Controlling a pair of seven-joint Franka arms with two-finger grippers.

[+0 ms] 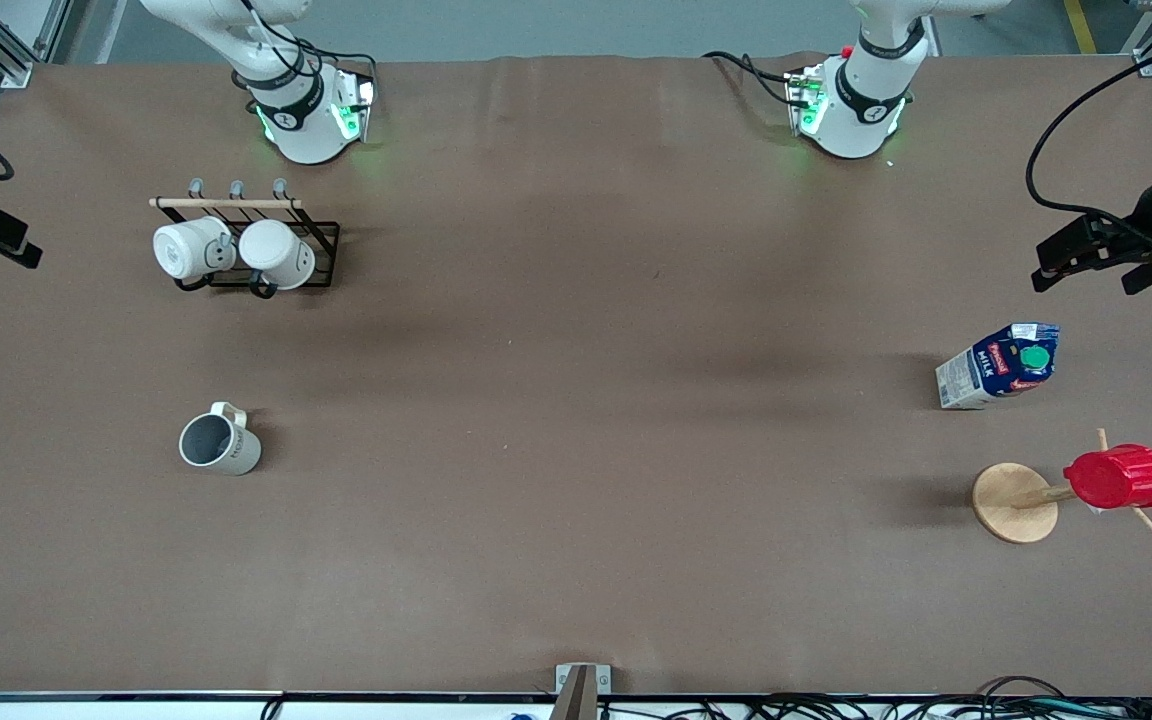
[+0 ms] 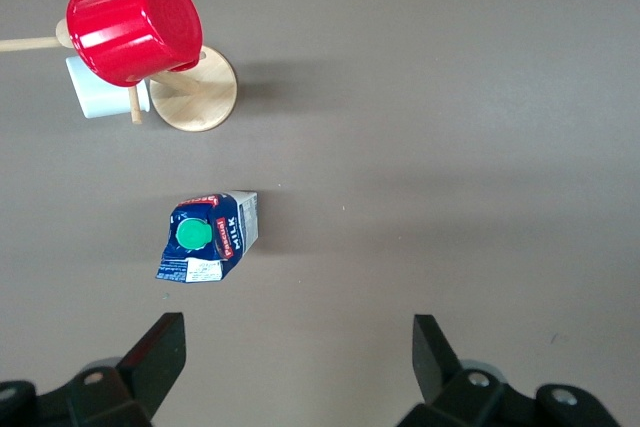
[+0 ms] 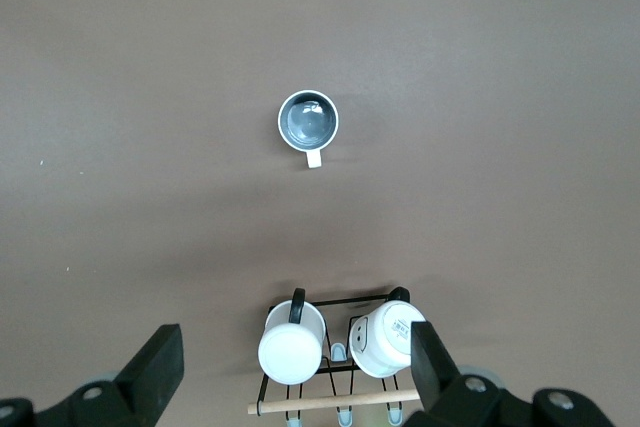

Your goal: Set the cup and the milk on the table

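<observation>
Table: brown sheet [image 1: 576, 450] covering a wide flat top, both arm bases along its farthest edge.
Wooden stand: round base [image 1: 1014, 502] nearest the front camera, toward the left arm's end; a red ribbed cup [image 1: 1119, 477] hangs tipped on one of its pegs. The left wrist view also shows a white mug [image 2: 100, 92] on the same stand, mostly hidden by the red one.
Cup: off-white mug [image 1: 219, 441] with dark grey inside, upright on the sheet toward the right arm's end, its handle turned away from the front camera; well apart from everything else.
Milk: blue-and-white carton [image 1: 998, 366] with a green cap, standing on the sheet just farther from the front camera than the wooden stand.
Rack: black wire frame [image 1: 321, 245] with a wooden bar, farther back than the cup; two white mugs [image 1: 234, 251] hang on it side by side.
Left gripper: [image 2: 298, 357] fingers spread wide, holding nothing, high over the sheet near the milk.
Right gripper: [image 3: 297, 367] fingers spread wide, holding nothing, high over the rack.
</observation>
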